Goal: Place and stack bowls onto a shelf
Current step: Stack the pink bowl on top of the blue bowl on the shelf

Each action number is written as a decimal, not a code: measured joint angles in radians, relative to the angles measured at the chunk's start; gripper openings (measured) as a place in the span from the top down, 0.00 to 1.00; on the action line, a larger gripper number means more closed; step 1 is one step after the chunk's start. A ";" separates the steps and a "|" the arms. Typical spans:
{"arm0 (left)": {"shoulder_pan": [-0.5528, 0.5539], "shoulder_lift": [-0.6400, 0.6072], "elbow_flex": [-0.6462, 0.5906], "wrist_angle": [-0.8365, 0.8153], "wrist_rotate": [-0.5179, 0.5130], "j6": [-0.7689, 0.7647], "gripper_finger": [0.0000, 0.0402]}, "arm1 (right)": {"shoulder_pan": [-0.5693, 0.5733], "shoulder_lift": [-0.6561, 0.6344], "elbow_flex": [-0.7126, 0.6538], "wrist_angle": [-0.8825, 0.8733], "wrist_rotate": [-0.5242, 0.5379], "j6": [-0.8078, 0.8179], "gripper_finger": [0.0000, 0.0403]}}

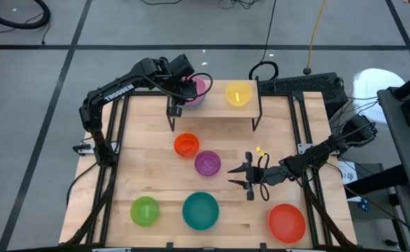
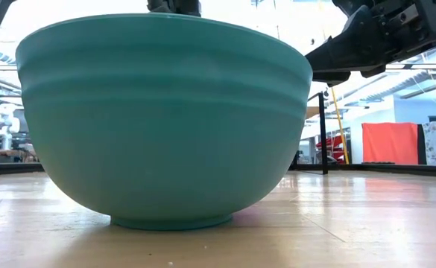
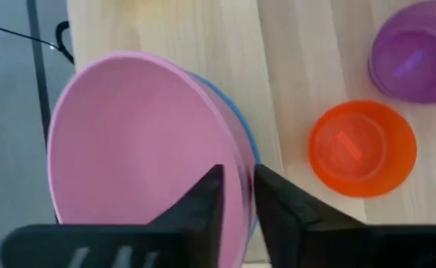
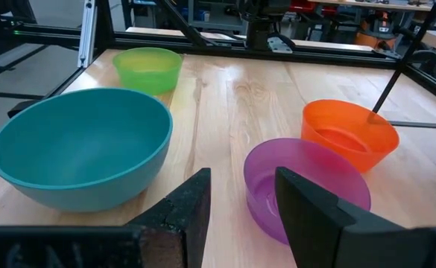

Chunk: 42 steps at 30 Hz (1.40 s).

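Currently the step in hand looks like the release of the pink bowl (image 3: 139, 160) on the shelf (image 1: 215, 106): the left tool (image 3: 236, 201) sits over the shelf's left end, its two dark fingers (image 3: 203, 205) straddling the bowl's near rim with a narrow gap between them. Whether the pads are pressing the rim or have let go I cannot tell. A blue bowl (image 3: 236, 123) shows as a thin edge just under the pink one, so the pink is nested in it, a two-high stack. The yellow bowl (image 1: 237, 94) stands on the same shelf, off toward the right end from that tool. My judgement: next, the left tool must clear the rim straight up without dragging the stack, since smooth nested plastic would likely slide or tip. The right tool (image 4: 240, 212) hovers low over the counter (image 1: 148, 133), jaws apart and empty, with the purple bowl (image 4: 303, 186) directly ahead of its fingertips and the orange bowl (image 4: 349, 134) just beyond that; the teal bowl (image 4: 80, 145) lies off to one side of it and the green bowl (image 4: 148, 67) farther on. The red bowl (image 1: 287, 220) sits behind that tool, near the counter's corner. Five bowls not yet shelved, so task is under halfway. Materials: bowls are smooth, glossy, thin-walled plastic, round with flared rims and a small foot ring; purple is slightly translucent. Shelf is pale wood board on thin black wire legs; counter is jointed light wood planks.
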 joint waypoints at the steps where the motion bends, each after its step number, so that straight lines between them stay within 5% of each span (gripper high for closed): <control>1: -0.002 0.000 0.000 0.006 0.000 -0.008 0.74 | 0.000 0.000 0.000 0.000 0.000 -0.001 0.65; 8: -0.015 -0.003 0.000 0.019 -0.030 -0.074 0.54 | 0.000 0.000 0.000 0.000 0.000 -0.002 0.65; 21: -0.020 -0.004 0.000 0.037 -0.015 -0.158 0.98 | 0.000 0.000 0.000 0.000 0.000 -0.003 0.65; 42: -0.026 -0.004 -0.090 0.113 -0.035 -0.197 0.95 | 0.000 0.000 0.000 0.000 0.000 -0.005 0.65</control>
